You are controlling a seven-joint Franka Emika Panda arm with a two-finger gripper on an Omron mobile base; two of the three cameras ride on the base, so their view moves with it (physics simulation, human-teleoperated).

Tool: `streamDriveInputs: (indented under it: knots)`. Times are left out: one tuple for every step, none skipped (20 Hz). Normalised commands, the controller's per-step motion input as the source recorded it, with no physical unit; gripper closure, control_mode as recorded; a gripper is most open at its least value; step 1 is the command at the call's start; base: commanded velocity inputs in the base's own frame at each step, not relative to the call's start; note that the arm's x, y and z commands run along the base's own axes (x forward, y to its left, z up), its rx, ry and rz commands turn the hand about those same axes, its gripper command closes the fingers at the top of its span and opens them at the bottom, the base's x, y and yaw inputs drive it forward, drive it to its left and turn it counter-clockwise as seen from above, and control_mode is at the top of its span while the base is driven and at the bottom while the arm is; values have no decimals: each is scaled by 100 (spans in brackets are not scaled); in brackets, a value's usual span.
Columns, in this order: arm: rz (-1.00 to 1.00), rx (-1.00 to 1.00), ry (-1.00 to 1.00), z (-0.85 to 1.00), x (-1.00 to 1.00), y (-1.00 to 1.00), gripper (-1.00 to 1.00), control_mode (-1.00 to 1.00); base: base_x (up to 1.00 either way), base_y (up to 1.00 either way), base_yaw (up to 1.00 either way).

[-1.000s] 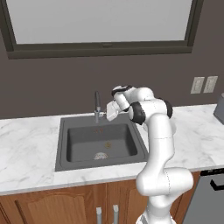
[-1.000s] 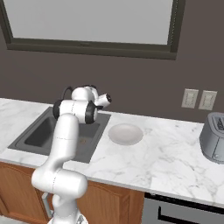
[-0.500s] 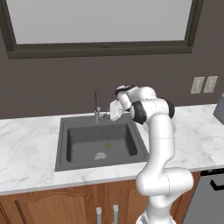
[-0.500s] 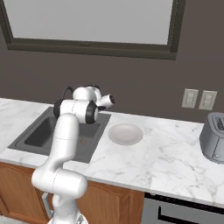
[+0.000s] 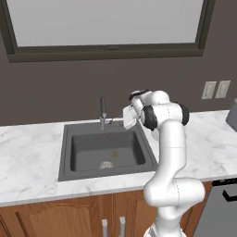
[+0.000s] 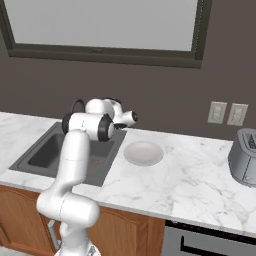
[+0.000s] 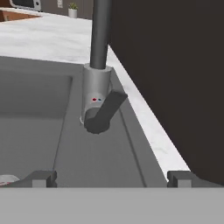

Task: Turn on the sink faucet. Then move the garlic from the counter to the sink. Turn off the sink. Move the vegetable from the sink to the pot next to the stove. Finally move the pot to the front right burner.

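Observation:
The dark sink faucet (image 5: 102, 111) rises at the back rim of the sink (image 5: 65, 159). Its base and side lever (image 7: 105, 113) show close up in the hand view, the lever angled up and toward the wall. My gripper (image 7: 112, 179) is open, its two tips wide apart and level with the lever, a short way in front of it and not touching it. From the left base view my hand (image 5: 129, 117) hovers over the sink's back right corner, just right of the faucet. No water runs. The garlic, pot and stove are out of view.
A white plate (image 6: 143, 152) lies on the marble counter (image 6: 190, 175) right of the sink, and a grey toaster (image 6: 244, 156) stands at the far right. The dark wall is close behind the faucet. A round drain (image 5: 106, 165) sits in the basin floor.
My hand has shifted slightly beside the faucet. The jaws have stayed open and the lever has not moved.

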Motion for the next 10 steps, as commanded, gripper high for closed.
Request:
streamDriveInputs:
  knots:
    - [0,1,-7,0,-28,-36,-100,-100,0,0,0]
    - [0,1,-6,0,-32,-32,-100,-100,0,0,0]
    - [0,0,-6,4,-42,-28,-100,-100,0,0,0]
    - [-1,0,-8,16,-60,-17,-100,-100,0,0,0]
    - [-1,0,-9,22,-71,-7,-100,-100,0,0,0]
    - [-2,0,-9,34,-83,0,-100,-100,0,0,0]
    - [-2,0,-8,41,-82,3,-100,-100,0,0,0]
    - [-3,0,-7,49,-85,8,-100,-100,0,0,0]
    - [-4,0,-7,49,-85,11,-100,-100,0,0,0]
    - [-5,0,-4,51,-80,13,-100,-100,0,0,0]
